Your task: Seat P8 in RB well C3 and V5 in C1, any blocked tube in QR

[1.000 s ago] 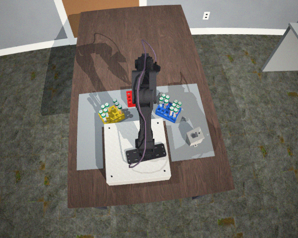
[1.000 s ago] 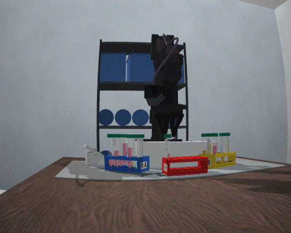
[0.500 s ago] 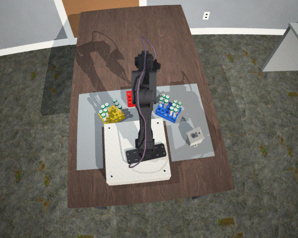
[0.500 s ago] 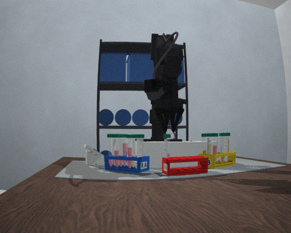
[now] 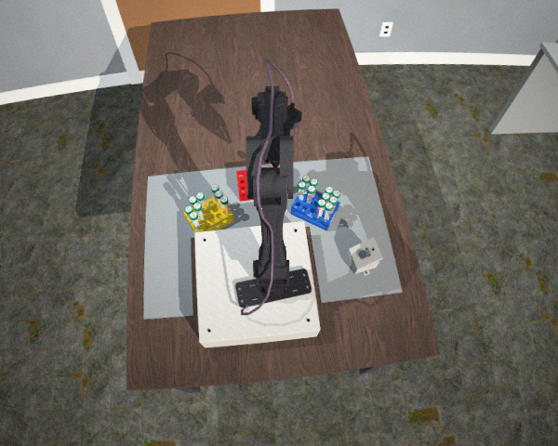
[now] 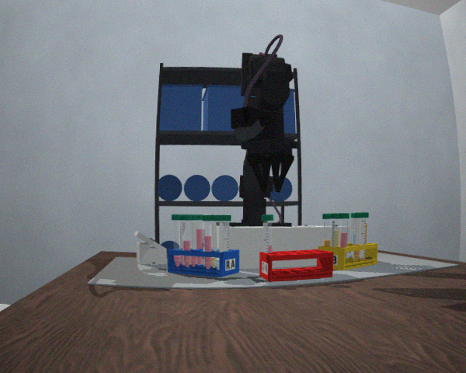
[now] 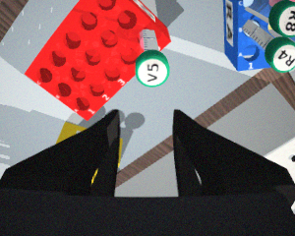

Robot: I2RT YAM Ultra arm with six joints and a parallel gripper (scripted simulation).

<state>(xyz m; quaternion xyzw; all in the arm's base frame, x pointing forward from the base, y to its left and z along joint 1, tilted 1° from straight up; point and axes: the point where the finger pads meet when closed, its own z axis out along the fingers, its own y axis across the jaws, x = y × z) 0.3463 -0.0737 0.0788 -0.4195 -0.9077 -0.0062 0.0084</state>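
Observation:
Tube V5 (image 6: 266, 232) (image 7: 151, 68) stands upright at one end of the red rack QR (image 5: 242, 197) (image 6: 301, 276) (image 7: 34, 73); its exact well is hidden. My gripper (image 6: 271, 190) (image 7: 146, 119) is open and empty, above V5's cap and a little to its side. The arm hides V5 in the top view. The blue rack RA (image 5: 317, 221) (image 6: 196, 273) (image 7: 231, 49) holds several green-capped tubes, among them R8 (image 7: 289, 20) and R4 (image 7: 284, 55). The yellow rack RB (image 5: 221, 222) (image 6: 361, 263) (image 7: 69, 134) holds several tubes. Their labels cannot be read, so I cannot tell which is P8.
A grey-white box (image 5: 365, 261) (image 6: 147, 253) with a round button (image 5: 363, 253) stands right of the arm's base, in the top view. The lamp looks dark. The white base block (image 5: 250, 331) lies under the arm. QR stands between RB and RA, farther from the base.

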